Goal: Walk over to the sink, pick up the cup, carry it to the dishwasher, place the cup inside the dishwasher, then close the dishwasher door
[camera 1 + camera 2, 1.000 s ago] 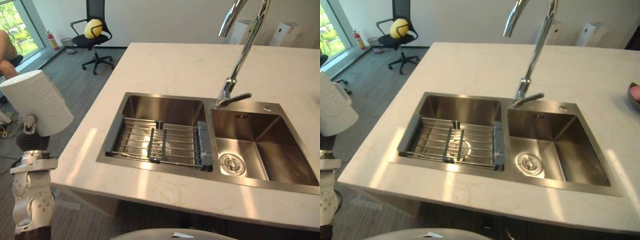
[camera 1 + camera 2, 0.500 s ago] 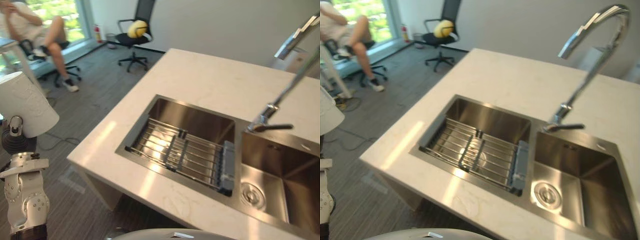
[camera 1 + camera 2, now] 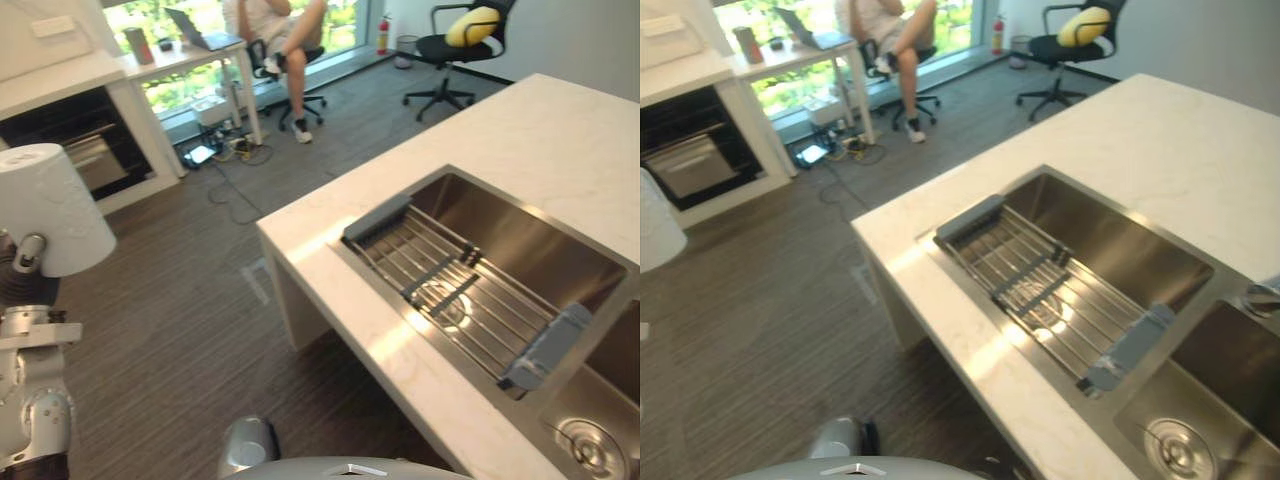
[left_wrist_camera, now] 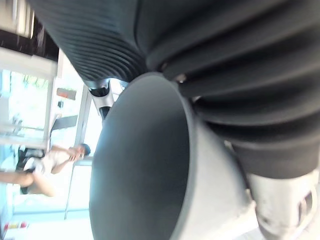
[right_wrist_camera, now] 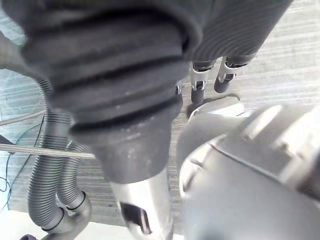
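The left hand [image 3: 22,278] grips the cup [image 3: 50,205] in its fingers [image 3: 29,247], so hold tight and walk slowly from the sink [image 3: 545,250].

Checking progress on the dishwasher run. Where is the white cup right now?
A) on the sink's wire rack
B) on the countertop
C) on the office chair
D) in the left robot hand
D: the left robot hand holds the white cup raised over the floor, apart from the countertop and sink.
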Available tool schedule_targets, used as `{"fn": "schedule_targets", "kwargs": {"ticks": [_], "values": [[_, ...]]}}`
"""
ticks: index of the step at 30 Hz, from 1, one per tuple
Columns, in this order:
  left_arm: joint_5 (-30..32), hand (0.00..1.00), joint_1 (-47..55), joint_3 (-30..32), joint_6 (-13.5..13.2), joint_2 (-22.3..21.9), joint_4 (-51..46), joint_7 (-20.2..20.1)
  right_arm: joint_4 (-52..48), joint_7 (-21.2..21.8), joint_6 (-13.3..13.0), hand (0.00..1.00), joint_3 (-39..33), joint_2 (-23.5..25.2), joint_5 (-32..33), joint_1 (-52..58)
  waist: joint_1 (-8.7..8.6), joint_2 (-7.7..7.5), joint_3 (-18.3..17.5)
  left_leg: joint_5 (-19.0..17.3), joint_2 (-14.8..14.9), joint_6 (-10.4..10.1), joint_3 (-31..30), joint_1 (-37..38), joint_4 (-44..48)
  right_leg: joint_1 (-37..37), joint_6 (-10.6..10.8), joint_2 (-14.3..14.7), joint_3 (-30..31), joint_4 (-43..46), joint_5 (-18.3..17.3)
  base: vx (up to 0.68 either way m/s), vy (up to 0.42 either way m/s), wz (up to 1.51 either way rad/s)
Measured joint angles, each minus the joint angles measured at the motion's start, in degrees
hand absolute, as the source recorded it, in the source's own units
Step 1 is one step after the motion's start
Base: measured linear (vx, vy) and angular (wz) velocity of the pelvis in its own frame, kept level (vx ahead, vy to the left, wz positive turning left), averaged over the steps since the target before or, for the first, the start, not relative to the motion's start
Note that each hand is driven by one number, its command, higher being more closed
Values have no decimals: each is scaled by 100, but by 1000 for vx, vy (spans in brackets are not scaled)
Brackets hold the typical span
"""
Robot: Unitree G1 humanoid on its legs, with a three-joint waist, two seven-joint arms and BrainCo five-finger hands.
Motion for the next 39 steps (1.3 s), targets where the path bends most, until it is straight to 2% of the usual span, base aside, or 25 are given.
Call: {"fn": "schedule_targets", "kwargs": {"ticks": [1, 2, 3, 4, 5, 7, 8, 9, 10, 11, 12, 13, 14, 15, 16, 17, 18, 19, 20, 23, 27, 29, 33, 35, 39], "values": [[-2, 100, -58, 47, 38, -34, 246, 18, 180, 8, 16, 0, -114, -140, 1, -86, -79, -76, -46, 114, -307, 32, 59, -93, -277, -277, 282, -183, 221, 561, -258, -66, -32, 142], [7, 100, -153, 164, 169, -23, 475, 115, 453, 15, 26, 0, -205, -121, 2, -190, -199, -388, -76, 652, -873, -284, -420, 28, -1309, -507, -294, -89, 201, 767, -492, -49, -126, 161], [7, 100, -167, 284, 247, 17, 481, 154, 503, 37, -20, 0, -252, -7, 45, -187, -247, -695, -106, 1048, -1221, -561, -692, 80, -1756, -583, -568, -77, 105, 531, -466, -72, -250, 185], [10, 100, -232, 257, 253, -64, 467, 222, 503, 115, -113, 0, -430, 5, 115, -119, -309, -642, -29, 375, -899, -412, -506, -156, -540, -446, -459, -188, -210, 545, -409, -166, -153, 123], [65, 100, -108, 253, 254, -46, 460, 230, 520, 136, -113, 0, -491, -120, 110, -57, -91, -568, -35, -63, -516, -768, -429, -30, 442, -456, -466, -215, -254, 524, -356, -202, -64, 96], [93, 100, 5, 278, 212, -34, 454, 250, 492, 212, -140, 0, -542, -223, 104, 21, -31, -376, -152, -241, -280, -973, -404, 211, 963, -439, -405, -266, -419, 388, -222, -160, 158, 53], [104, 100, 76, 280, 147, -34, 442, 243, 434, 253, -180, 0, -537, -297, 91, 34, -70, -207, -263, -149, -340, -1090, -495, 431, 800, -504, -319, -305, -556, 296, -36, -147, 277, 108], [106, 100, 144, 283, 117, -32, 422, 235, 415, 297, -229, 0, -467, -445, 63, -20, -150, -6, -291, -311, -556, -1286, -485, 716, 180, -553, -289, -383, -687, 269, 188, -146, 348, 120], [108, 100, 190, 291, 115, -29, 377, 233, 407, 326, -234, 0, -431, -507, -26, -87, -210, 104, -284, -770, -622, -1543, -185, 971, -475, -572, -285, -468, -848, 287, 295, -152, 378, 118], [110, 100, 204, 288, 116, -31, 349, 228, 392, 332, -221, 0, -411, -495, -89, -147, -293, 175, -285, -1085, -640, -1589, 328, 1187, -970, -536, -345, -525, -997, 270, 406, -177, 417, 132], [110, 100, 147, 264, 118, -9, 324, 199, 359, 340, -241, 0, -332, -378, -94, -183, -419, 250, -290, -1380, -731, -1965, 612, 1429, -1591, -424, -273, -530, -1183, 251, 671, -179, 447, 127], [104, 100, 56, 239, 112, 17, 321, 194, 360, 336, -259, 0, -293, -297, -78, -208, -402, 237, -282, -1484, -837, -2160, 487, 1533, -1954, -397, -237, -580, -1200, 306, 704, -224, 528, 124], [102, 100, -82, 86, 116, 39, 309, 278, 416, 304, -271, 0, -291, -138, -78, -305, -278, 141, -191, -1665, -1057, -2363, 267, 1695, -2469, -406, -178, -723, -978, 496, 751, -232, 457, 92], [109, 100, -79, -65, 136, 25, 283, 359, 433, 208, -269, 0, -283, 46, -36, -425, -236, -71, -80, -1661, -1310, -2232, 85, 1748, -2547, -465, -319, -859, -303, 557, 866, -197, 296, 100], [110, 100, 63, -244, 208, 8, 224, 386, 418, 205, -265, 0, -277, 114, 34, -402, -290, -123, -45, -1751, -1362, -2121, -233, 1597, -2466, -553, -532, -786, 379, 580, 1008, -167, 175, 131], [110, 100, 87, -512, 257, -37, 198, 394, 418, 226, -256, 0, -270, 207, 136, -307, -399, -207, -88, -1821, -1333, -2050, -678, 1315, -2277, -570, -533, -443, 1264, 436, 944, -89, 78, 213], [112, 100, -26, -868, 321, -142, 188, 373, 416, 245, -227, 0, -199, 342, 199, -212, -538, -306, -101, -1863, -1297, -2009, -1328, 889, -2110, -463, -372, 209, 2167, 88, 619, -50, 42, 232], [117, 100, -123, -1046, 378, -220, 189, 360, 420, 256, -231, 0, -149, 401, 210, -155, -590, -358, -84, -1763, -1322, -1993, -1619, 752, -2055, -409, -288, 464, 2411, -125, 572, 33, 7, 235], [127, 100, -214, -1317, 515, -399, 192, 362, 425, 260, -247, 0, -20, 454, 212, -22, -576, -481, -1, -1628, -1405, -1966, -1930, 615, -2038, -325, -115, 760, 2471, -494, 564, 57, 10, 156], [577, 100, -173, -1680, 807, -776, 171, 404, 380, 412, -460, 0, 367, 424, 85, -112, -534, -528, -22, -1606, -1464, -2002, -2204, 570, -1897, 145, 201, 820, 2382, -1030, 622, 76, 7, 61], [1046, 100, -153, -2016, 843, -1052, -122, 521, 91, 485, -459, 0, 722, 361, -129, -493, -540, -525, -77, -1514, -1296, -2146, -2115, 575, -2023, 324, 261, 1029, 2382, -1615, 646, 30, -117, -18], [1234, 100, -150, -2208, 844, -1182, -173, 647, -54, 471, -424, 0, 970, 235, -128, -637, -617, -421, -111, -1389, -1146, -2248, -2026, 607, -2239, 324, 330, 1184, 2386, -1821, 686, -32, -128, -26], [1252, 100, -138, -2379, 828, -1288, -174, 871, -53, 427, -290, 0, 1228, 55, -77, -639, -776, -360, -146, -1172, -918, -2378, -1895, 955, -2721, 423, 334, 1389, 2417, -1920, 711, -49, -77, -11], [1384, 100, -137, -2382, 756, -1294, -173, 949, -31, 440, -267, 0, 1224, 20, 117, -628, -849, -340, -177, -1130, -881, -2374, -1859, 985, -2846, 394, 332, 1447, 2443, -2007, 787, -109, -43, -16], [1473, 100, -128, -2419, 507, -1327, 15, 1078, 249, 460, -430, 0, 1387, 98, 18, -747, -843, -288, -202, -977, -957, -2314, -1677, 987, -2996, 352, 357, 1428, 2638, -2326, 1107, -101, 13, -22]]}}
